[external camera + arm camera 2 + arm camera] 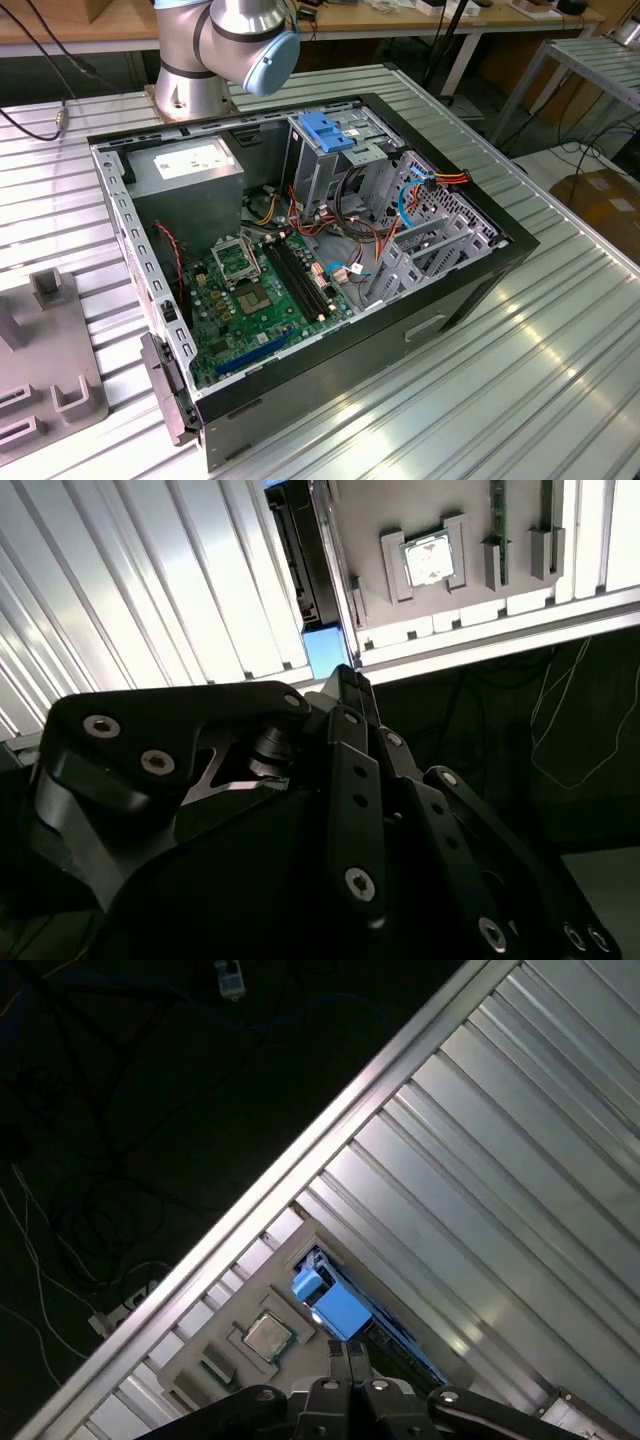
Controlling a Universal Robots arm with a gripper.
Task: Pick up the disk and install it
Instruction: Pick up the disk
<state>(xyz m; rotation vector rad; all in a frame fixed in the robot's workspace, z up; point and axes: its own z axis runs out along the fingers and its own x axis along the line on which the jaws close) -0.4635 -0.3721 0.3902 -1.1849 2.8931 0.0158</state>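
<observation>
In the exterior view an open case (420, 340) lies on its side mid-frame on a slatted table (560, 380), with the arm (230, 40) rising at the upper left. Inside the case, a blue-topped cage (325, 130) sits toward the top, a power supply (190, 165) to the exterior view's left of it, and a green board (250, 300) below them. A grey tray (60, 380) lies at the lower left, close beside the case. In the first wrist view the gripper (348, 1352) points at the disk (333, 1303), which stands on edge in the tray, blue end nearest, with a chip (266, 1335) in the pocket just beside it. The jaws look pressed together with nothing between them. Whether the tips touch the blue end is hard to tell from this angle. In the second wrist view the black fingers (355, 780) meet at their tips, and past them is a blue patch, probably the disk's rail, against the tray, near the chip.
</observation>
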